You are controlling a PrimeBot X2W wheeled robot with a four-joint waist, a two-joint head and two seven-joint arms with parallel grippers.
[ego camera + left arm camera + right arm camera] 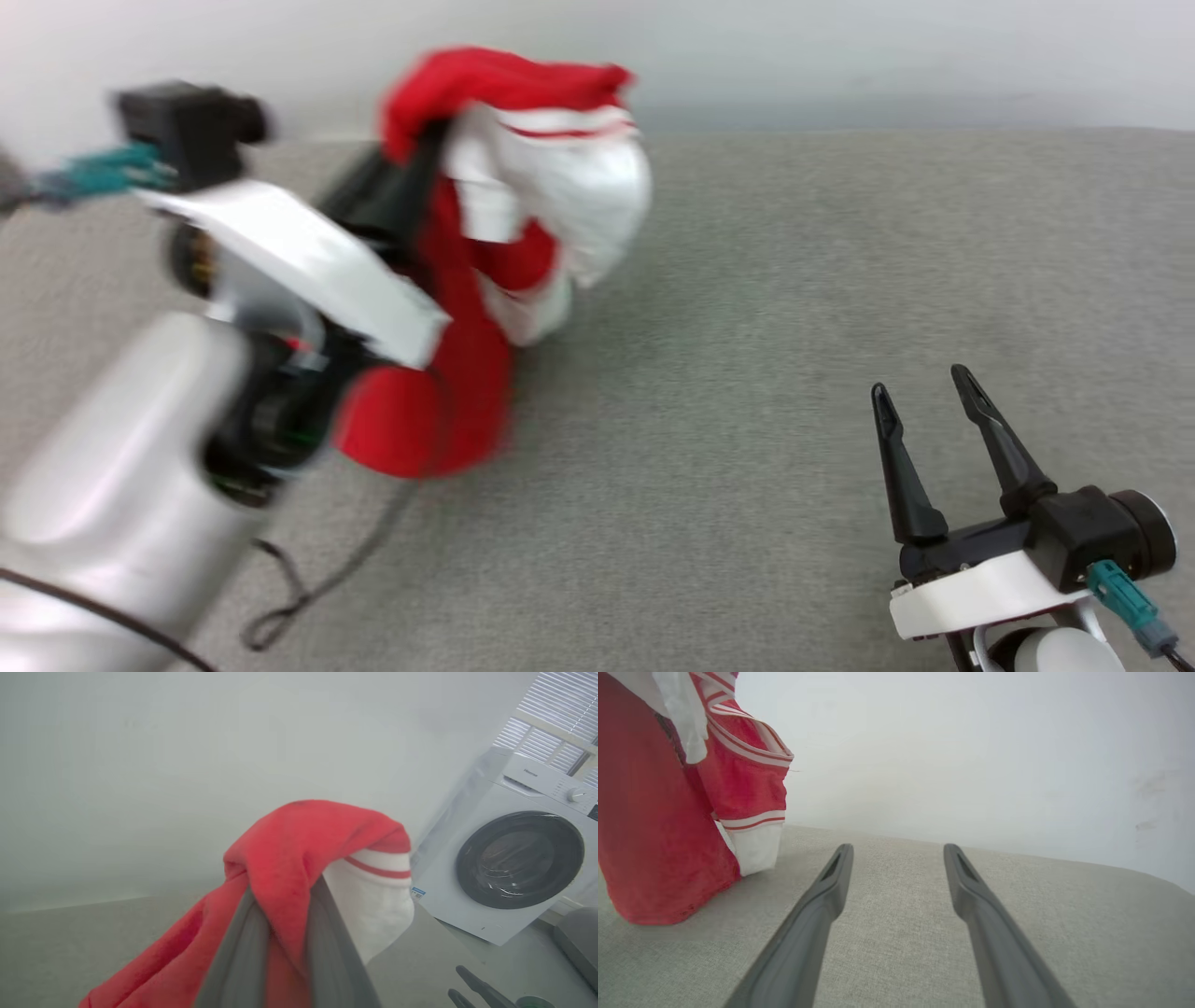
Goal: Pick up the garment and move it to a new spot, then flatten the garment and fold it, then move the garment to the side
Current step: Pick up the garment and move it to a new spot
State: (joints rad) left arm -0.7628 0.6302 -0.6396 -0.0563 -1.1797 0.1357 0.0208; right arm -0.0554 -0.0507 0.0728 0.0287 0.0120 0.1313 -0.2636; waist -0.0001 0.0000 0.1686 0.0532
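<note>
**Held up, hem down**

The left gripper (285, 891) pinched the garment (523, 187), which draped over its fingertips and hung beneath it, hem clear of the grey surface (747, 373). The right gripper (920, 383), fingers spread and holding nothing, sat well apart from the garment.

Your left pincer (425, 154) was held high at the upper left of the head view. Its pale forearm (112, 485) slanted up from the lower left corner and was blurred. Its 2 dark fingers (243, 952) were closed together on the garment (299, 844), with their tips buried in the fabric. Your right pincer (920, 385) sat low at the lower right, well apart from the left. It was empty, its 2 fingers (817, 914) spread wide and pointing forward.
</note>
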